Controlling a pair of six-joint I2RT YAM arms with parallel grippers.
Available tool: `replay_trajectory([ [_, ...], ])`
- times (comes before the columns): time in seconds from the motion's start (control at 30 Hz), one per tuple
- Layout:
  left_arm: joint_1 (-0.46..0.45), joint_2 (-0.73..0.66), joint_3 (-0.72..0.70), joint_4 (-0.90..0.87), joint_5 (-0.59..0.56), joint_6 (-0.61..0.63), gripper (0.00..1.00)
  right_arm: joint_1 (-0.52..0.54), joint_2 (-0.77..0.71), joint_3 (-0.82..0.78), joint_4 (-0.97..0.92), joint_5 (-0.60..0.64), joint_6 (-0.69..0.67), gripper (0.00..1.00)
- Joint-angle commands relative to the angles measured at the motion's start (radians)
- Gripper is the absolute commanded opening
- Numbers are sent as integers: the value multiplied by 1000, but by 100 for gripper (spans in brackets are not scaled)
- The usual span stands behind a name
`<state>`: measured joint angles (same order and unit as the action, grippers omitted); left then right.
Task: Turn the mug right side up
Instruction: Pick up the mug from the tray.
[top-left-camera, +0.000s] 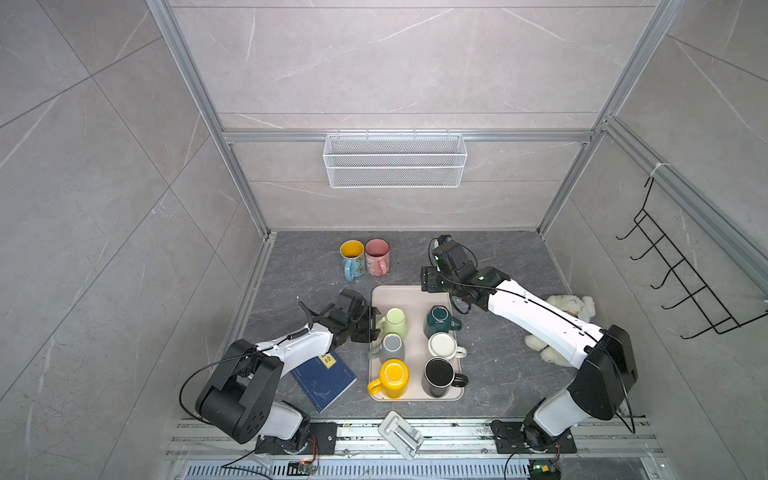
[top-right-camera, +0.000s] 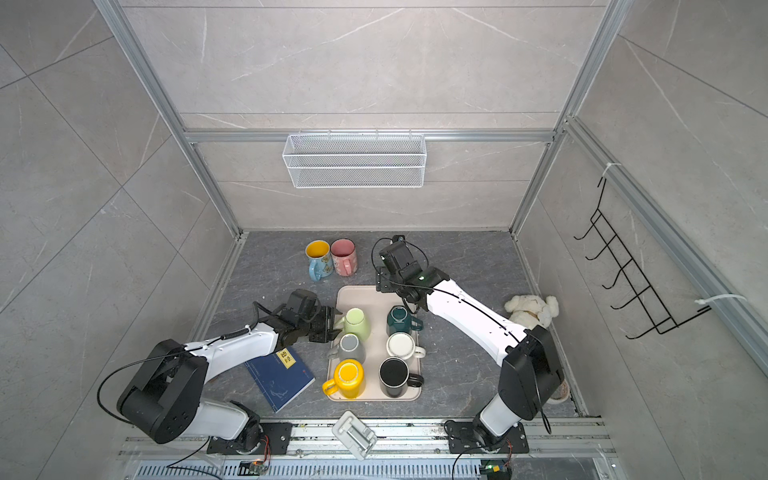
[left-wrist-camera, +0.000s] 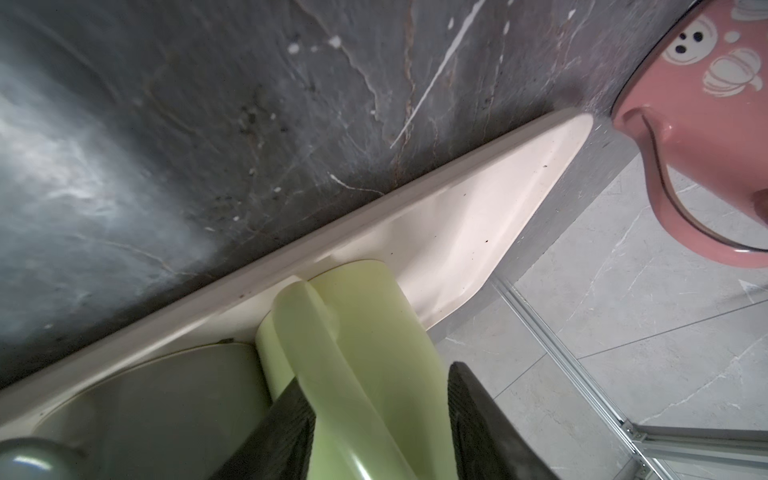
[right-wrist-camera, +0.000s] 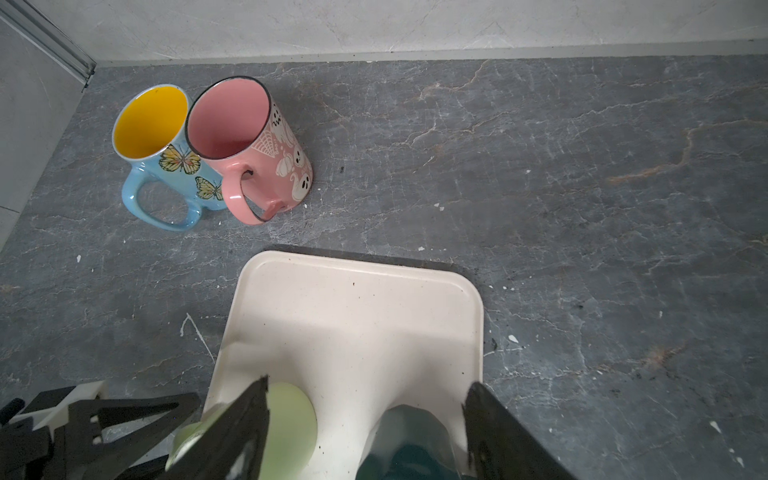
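Light green mug (top-left-camera: 395, 322) stands upside down on the tray (top-left-camera: 411, 296), against the tray's left edge and farthest back in the left row, with its handle pointing out over that edge. The left gripper (left-wrist-camera: 378, 374) is about half open. Its fingers (left-wrist-camera: 478, 415) straddle the handle: one seems to brush it, the other stands clear. The right gripper (right-wrist-camera: 368, 382) hangs over the tray's far edge, jaws wide apart, holding nothing.

Plush toy (top-left-camera: 571, 305) half behind right arm (top-left-camera: 540, 320); book (top-left-camera: 324, 382) corner under left arm (top-left-camera: 299, 345)
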<state>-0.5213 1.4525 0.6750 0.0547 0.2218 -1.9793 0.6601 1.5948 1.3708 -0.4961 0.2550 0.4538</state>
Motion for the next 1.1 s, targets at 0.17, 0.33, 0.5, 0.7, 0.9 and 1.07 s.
replay_trajectory([
  [0.17,-1,32,55,34,9,-8,49,-13,-39,-27,3,1,17,76],
  [0.33,0,44,60,36,-3,-3,43,-18,-41,-35,4,4,20,76],
  [0.5,-1,61,66,44,-13,-3,40,-23,-44,-42,4,7,22,76],
  [0.7,0,109,76,94,7,-12,34,-31,-50,-50,1,13,22,76],
  [0.9,1,112,99,92,-7,-4,31,-39,-52,-55,1,19,23,76],
  [1.07,6,115,118,73,-23,14,23,-43,-50,-61,0,18,25,76],
])
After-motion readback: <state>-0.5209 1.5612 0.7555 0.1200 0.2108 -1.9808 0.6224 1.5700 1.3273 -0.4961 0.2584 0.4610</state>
